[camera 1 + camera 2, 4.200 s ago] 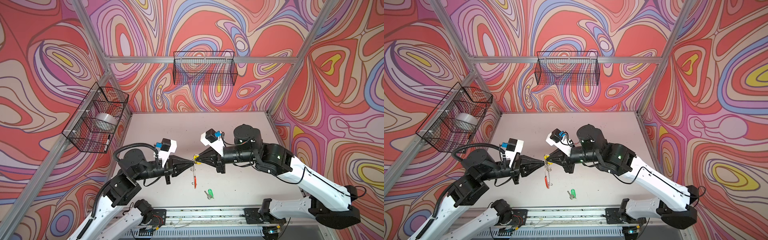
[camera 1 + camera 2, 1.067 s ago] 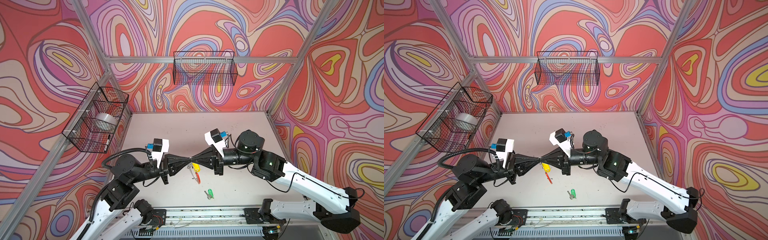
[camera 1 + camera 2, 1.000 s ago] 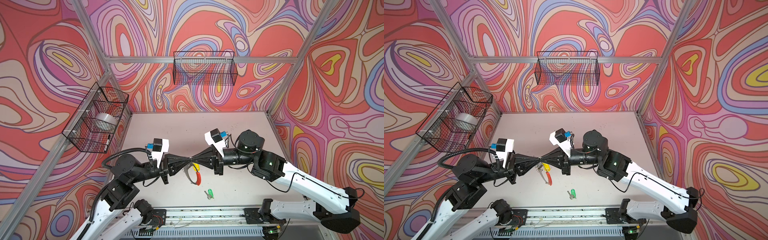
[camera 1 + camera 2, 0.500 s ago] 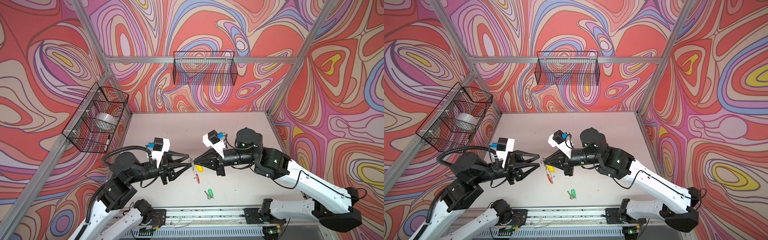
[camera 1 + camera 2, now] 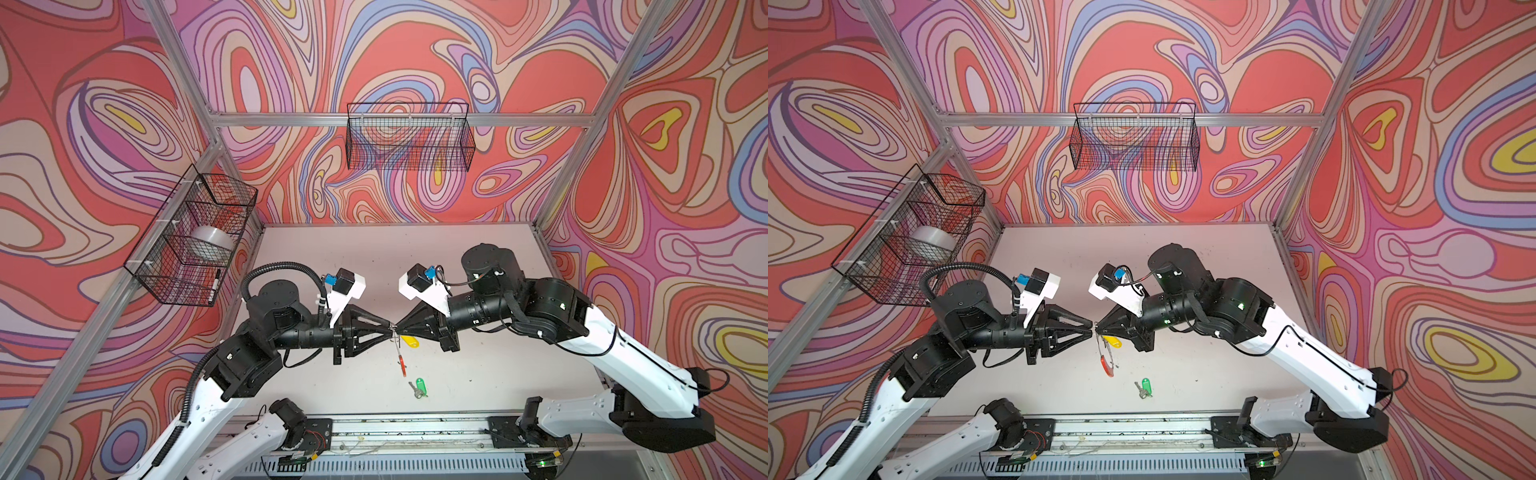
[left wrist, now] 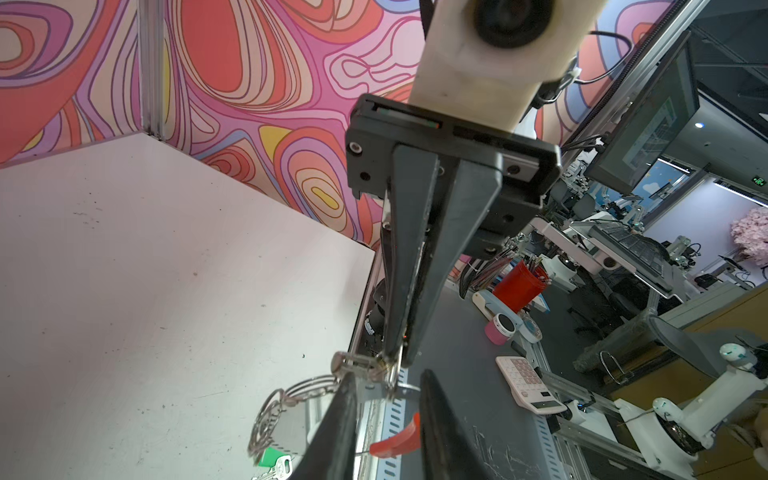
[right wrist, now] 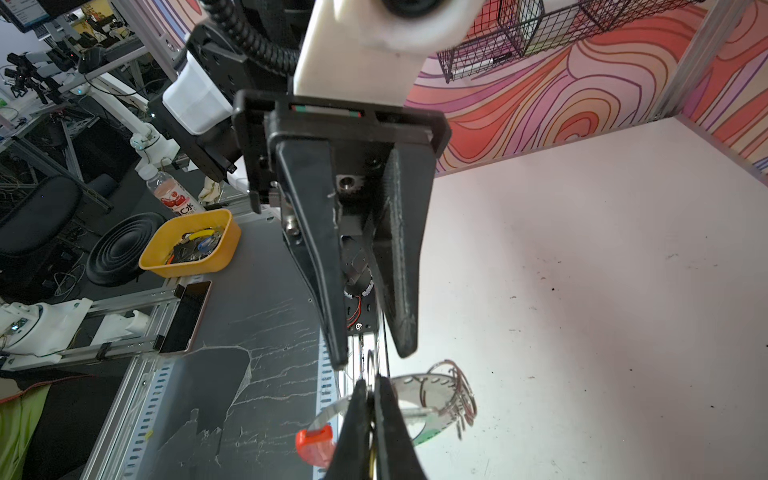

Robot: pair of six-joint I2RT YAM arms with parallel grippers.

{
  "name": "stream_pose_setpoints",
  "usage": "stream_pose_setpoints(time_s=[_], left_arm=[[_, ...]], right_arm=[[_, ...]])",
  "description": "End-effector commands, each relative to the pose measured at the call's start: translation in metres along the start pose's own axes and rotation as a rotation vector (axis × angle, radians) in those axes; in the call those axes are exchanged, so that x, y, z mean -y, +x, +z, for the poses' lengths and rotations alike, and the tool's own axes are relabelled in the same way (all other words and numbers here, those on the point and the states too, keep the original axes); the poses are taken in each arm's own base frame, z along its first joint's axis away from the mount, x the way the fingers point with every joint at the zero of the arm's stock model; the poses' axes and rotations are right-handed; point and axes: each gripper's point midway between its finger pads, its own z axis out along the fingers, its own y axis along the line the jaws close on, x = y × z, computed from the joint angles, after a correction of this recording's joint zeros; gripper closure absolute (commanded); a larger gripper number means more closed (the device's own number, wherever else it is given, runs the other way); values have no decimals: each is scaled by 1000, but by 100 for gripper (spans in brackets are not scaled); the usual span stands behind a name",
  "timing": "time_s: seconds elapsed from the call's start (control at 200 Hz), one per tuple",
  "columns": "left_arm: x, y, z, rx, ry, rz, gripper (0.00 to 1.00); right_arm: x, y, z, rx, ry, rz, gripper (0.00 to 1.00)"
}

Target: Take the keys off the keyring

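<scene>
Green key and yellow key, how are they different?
The green key has a green tag; the yellow key has a yellow one. The green key lies flat on the table, alone; the yellow key hangs in the air beside the keyring. The green key is off the keyring; the yellow key seems still on it. Both are small, with a plastic tag.

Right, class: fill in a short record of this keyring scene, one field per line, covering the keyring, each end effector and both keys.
keyring: hangs in the air, red segment opposite the grip
right end effector: shut on the keyring's top
left end effector: open, fingertips straddling the keyring's top edge
yellow-tagged key: hangs near the keyring's top
green-tagged key: lies on the table, apart from the keyring
</scene>
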Motion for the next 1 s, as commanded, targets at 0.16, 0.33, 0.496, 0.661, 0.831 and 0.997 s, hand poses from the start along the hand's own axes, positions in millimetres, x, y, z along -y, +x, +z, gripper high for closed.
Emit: stream_pose_setpoints(time_s=[0.16, 0.33, 0.496, 0.661, 0.831, 0.997], left_arm=[[17, -5, -3, -6, 67, 19, 77], [17, -6, -3, -2, 61, 16, 74], [14, -5, -2, -3, 54, 12, 77], [11, -4, 0, -12, 47, 3, 81], [7, -2, 1, -15, 36, 2, 81], [6, -2, 1, -15, 27, 4, 91]], right_arm=[[-1, -2, 0, -1, -11, -14, 100], [0, -4, 0, -1, -8, -16, 100], [-2, -7, 0, 8, -22, -18, 100], [-3, -9, 0, 15, -27, -19, 100], [-3, -13, 0, 27, -27, -22, 100], [-3, -16, -1, 35, -22, -27, 100]])
